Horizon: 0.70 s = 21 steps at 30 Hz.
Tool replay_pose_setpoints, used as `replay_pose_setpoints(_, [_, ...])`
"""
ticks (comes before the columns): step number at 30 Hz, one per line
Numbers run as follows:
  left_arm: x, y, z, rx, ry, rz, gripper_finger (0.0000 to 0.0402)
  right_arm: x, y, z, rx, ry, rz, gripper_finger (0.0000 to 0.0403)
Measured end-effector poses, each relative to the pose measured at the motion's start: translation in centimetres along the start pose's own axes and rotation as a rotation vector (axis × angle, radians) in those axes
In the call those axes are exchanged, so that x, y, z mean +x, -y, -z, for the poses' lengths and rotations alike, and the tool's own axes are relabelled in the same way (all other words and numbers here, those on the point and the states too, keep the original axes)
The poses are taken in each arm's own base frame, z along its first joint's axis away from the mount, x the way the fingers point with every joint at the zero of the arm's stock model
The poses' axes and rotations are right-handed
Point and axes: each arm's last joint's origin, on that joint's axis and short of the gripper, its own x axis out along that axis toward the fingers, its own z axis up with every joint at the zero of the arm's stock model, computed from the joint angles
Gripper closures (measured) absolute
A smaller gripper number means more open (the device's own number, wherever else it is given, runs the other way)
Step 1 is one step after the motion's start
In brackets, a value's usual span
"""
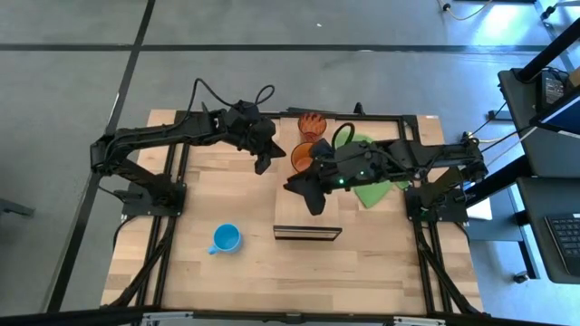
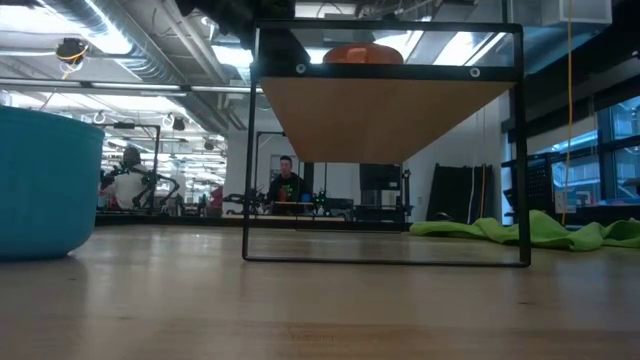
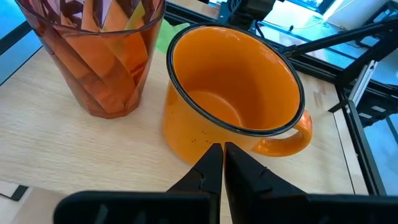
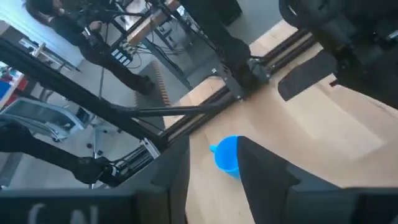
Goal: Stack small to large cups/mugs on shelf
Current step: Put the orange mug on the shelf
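Observation:
The orange handled mug [image 1: 302, 156] and the reddish-brown ribbed cup [image 1: 311, 124] stand upright side by side on light wood at the far middle, also in the left wrist view (mug [image 3: 230, 99], cup [image 3: 99, 56]). The light blue mug [image 1: 226, 239] stands on the table near the front left. The shelf [image 1: 307, 234] is a raised plank on a dark frame [image 2: 385, 115]. My left gripper [image 1: 265, 166] is shut, just left of the orange mug and apart from it [image 3: 222, 158]. My right gripper [image 1: 314, 204] is open and empty above the table's middle, with the blue mug [image 4: 227, 155] far off between its fingers.
A green cloth [image 1: 376, 186] lies just right of the cups [image 2: 520, 230]. The blue mug fills the left of the low view [image 2: 40, 185]. People show in the room beyond the table [image 2: 287, 182]. Bare wood lies at the front right.

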Motion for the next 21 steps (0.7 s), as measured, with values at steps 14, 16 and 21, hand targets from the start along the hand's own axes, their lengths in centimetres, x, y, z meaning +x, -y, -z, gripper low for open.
replay_pose_setpoints(14, [-0.4, -1.5, -0.2, -0.028, 0.016, -0.061, 0.0391, -1.0, 1.9, 3.5, 0.217, -0.204, 0.338, 0.0397])
replay_pose_setpoints(16, [-0.1, -2.0, -0.2, -0.037, 0.009, -0.074, 0.0391, -0.9, 2.0, 3.7, 0.230, -0.195, 0.364, 0.0398])
replay_pose_setpoints(21, [1.3, -2.8, 0.2, -0.057, -0.027, -0.031, 0.0391, 0.3, 3.1, 5.2, 0.313, -0.205, 0.447, 0.0399])
